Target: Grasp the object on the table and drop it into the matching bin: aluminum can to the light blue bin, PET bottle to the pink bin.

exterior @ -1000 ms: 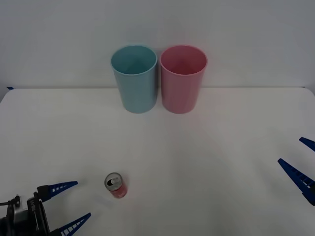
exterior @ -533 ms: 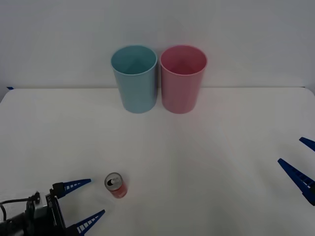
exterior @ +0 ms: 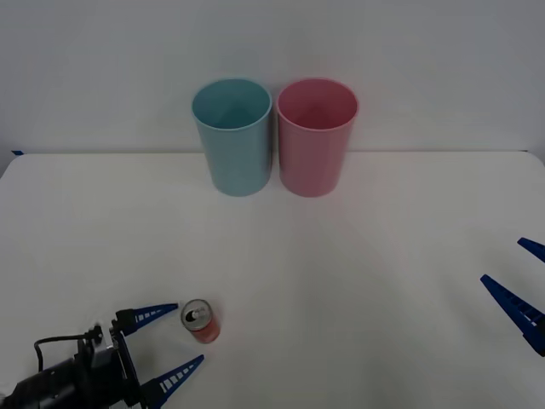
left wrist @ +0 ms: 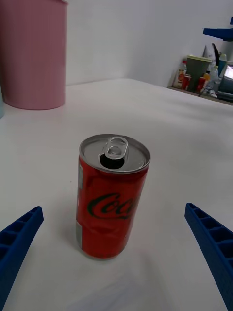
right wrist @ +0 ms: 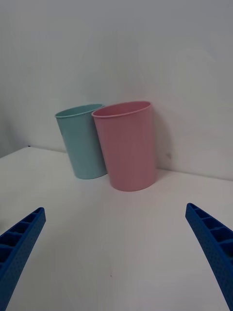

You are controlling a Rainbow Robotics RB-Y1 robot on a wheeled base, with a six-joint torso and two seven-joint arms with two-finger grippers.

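Red cylindrical aluminum can, upright

Front view high, looking down table; left wrist low, close; both wrists share pink bin.

In the left wrist view the pink bin is cut off at the edge, its rim barely in frame. The clutter beyond the desk is small but includes recognizable bottles. In the front view the right gripper runs off the edge — its body unseen — and the can shows markings too small to read.
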